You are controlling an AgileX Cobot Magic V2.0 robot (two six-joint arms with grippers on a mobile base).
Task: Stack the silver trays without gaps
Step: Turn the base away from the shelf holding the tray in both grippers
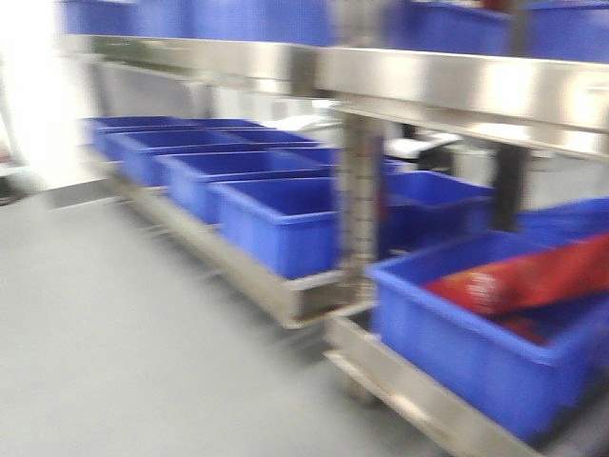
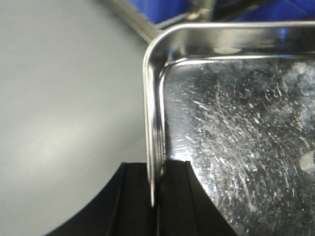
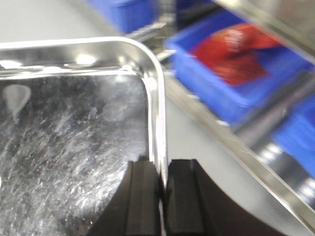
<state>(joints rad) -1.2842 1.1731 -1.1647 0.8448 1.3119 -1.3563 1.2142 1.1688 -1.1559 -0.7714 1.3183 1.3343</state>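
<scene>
Jaws on both arms are closed narrow on a silver tray (image 2: pixel 236 128). The left jaws pinch its left rim between black pads (image 2: pixel 174 196), and the right jaws pinch the opposite rim in the same way. The tray hangs between the two arms, carried clear of any counter, with its scratched bottom facing the wrist cameras. Several bright lines run along the left rim. Whether these are nested rims or reflections cannot be told. Directly beyond the tray's left edge lies bare grey floor (image 2: pixel 59 98). Past the tray's far edge stands a steel rack (image 1: pixel 285 295) loaded with blue bins (image 1: pixel 276 224). The bin nearest the tray's right corner holds a red package (image 3: pixel 231 51). The front view is blurred and does not show the tray. No second tray and no stack appear in any view. Judged progress: the pickup is complete and the grip looks symmetrical. Seating the tray flush on its mates is not yet done, and the destination is out of sight.
</scene>
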